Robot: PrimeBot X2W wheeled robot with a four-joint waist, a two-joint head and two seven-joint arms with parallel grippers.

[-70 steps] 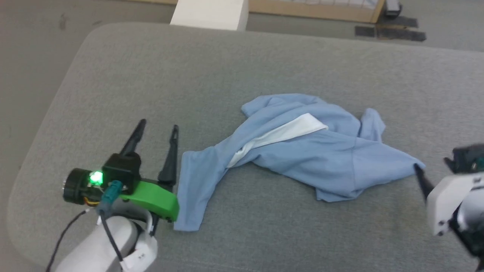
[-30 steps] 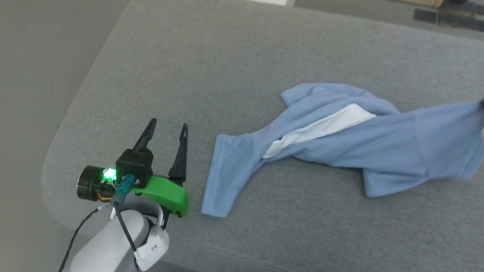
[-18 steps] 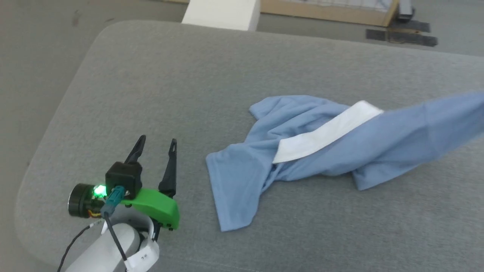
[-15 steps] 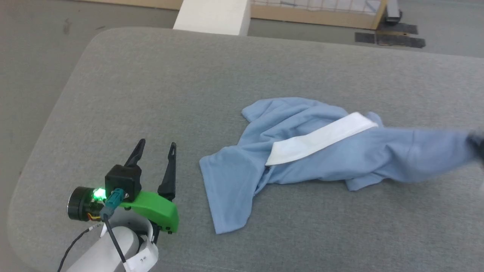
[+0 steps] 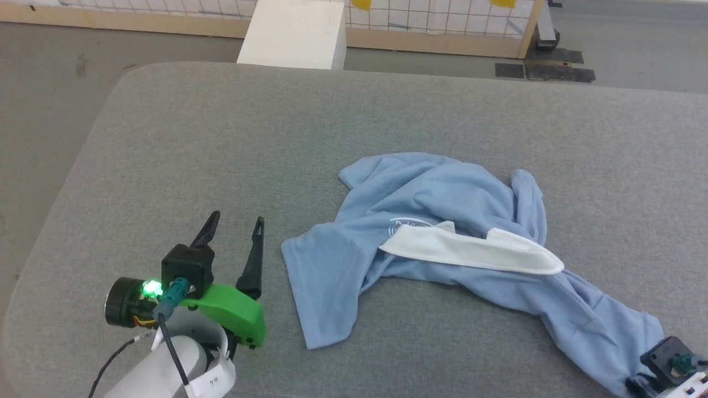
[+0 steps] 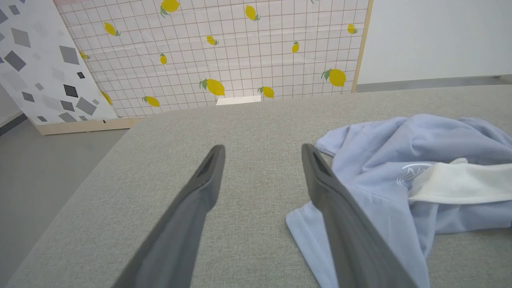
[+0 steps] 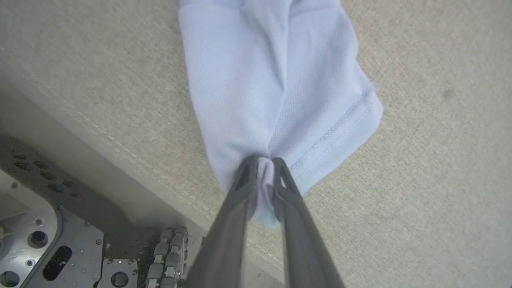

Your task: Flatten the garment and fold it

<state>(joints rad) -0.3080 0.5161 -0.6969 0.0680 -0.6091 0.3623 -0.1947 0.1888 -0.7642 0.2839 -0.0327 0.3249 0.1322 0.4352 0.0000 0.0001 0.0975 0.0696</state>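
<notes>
The garment [image 5: 442, 193], a light blue polo shirt, lies crumpled and twisted across the grey padded table [image 5: 221, 138]. Its white collar [image 5: 475, 251] lies across the middle, with a white chest logo [image 5: 412, 225] just above it. One sleeve spreads flat to the left. A long twisted end runs to the table's front right edge. There my right gripper [image 7: 262, 164] is shut on a bunched hem of the garment [image 7: 272, 72]. My left gripper [image 5: 237, 220] stands open just left of the flat sleeve, apart from it. In the left wrist view the left gripper [image 6: 263, 150] holds nothing.
A white block [image 5: 293, 33] stands beyond the table's far edge, before a lemon-patterned panel [image 6: 240, 48]. The table's rounded left corner and front edge are close to my left arm. Metal parts of my base [image 7: 48, 224] show below the front edge.
My right gripper has brought the garment's raised right end down to the front right edge. The collar has flipped over and the logo now shows. The left gripper has stayed put.
</notes>
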